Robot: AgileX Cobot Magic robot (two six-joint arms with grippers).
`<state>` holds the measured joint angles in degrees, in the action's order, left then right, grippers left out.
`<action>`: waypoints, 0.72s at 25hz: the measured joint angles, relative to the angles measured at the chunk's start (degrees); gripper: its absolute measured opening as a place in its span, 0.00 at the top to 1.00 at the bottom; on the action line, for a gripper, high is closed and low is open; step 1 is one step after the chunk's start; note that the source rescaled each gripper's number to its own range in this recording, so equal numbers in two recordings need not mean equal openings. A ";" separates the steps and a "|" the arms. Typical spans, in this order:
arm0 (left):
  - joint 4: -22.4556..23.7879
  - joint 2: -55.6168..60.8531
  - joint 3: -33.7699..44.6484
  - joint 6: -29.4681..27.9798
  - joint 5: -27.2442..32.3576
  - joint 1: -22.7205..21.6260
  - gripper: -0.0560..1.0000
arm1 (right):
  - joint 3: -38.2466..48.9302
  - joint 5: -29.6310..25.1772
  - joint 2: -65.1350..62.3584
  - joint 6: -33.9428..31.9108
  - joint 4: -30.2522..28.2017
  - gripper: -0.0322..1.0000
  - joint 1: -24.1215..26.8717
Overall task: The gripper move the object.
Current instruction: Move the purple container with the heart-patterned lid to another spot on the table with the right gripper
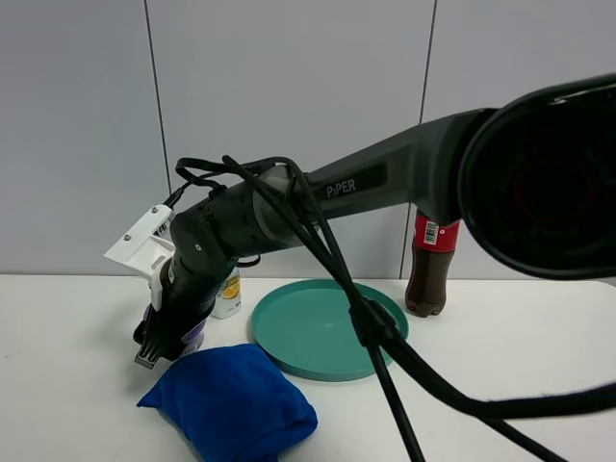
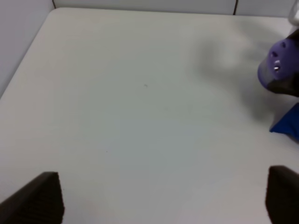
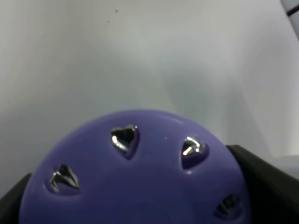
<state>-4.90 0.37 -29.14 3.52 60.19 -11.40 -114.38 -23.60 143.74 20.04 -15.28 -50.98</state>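
The right gripper (image 1: 154,345) pinches the lilac-lidded jar (image 3: 140,182) just beside the blue bag (image 1: 231,399), so I think it should keep a firm hold and lift straight up before going sideways, while the left gripper (image 2: 159,198) hangs spread open.

High view: only a sliver of jar (image 1: 196,337) showing behind right gripper (image 1: 154,349). White bottle (image 1: 229,295), at twelve o'clock from blue bean bag (image 1: 231,399), top hidden by right arm (image 1: 366,188), label too small to read; cola bottle (image 1: 428,274) neck likewise covered. Bean bag cropped at six o'clock, arm's blurred near joint at three. Right wrist view: lilac lid (image 3: 140,182) cropped, jar body hidden beneath. Left wrist view: jar blurred, fingers (image 2: 44,199) of left gripper (image 2: 163,196) cropped by frame edge.
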 joint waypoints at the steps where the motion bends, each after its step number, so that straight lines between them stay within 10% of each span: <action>1: 0.00 0.00 0.00 0.00 0.00 0.00 0.00 | 0.00 0.00 0.00 0.00 0.00 0.97 0.00; 15: 0.00 0.00 0.00 0.00 0.00 0.00 0.00 | 0.00 0.31 -0.27 -0.36 0.00 0.97 0.00; 18: 0.00 0.00 0.00 0.00 0.00 0.00 0.00 | 0.00 -0.05 -0.38 -2.03 0.00 0.78 0.00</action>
<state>-4.90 0.37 -29.14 3.52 60.19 -11.40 -114.38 -23.66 143.36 18.01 -15.28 -50.98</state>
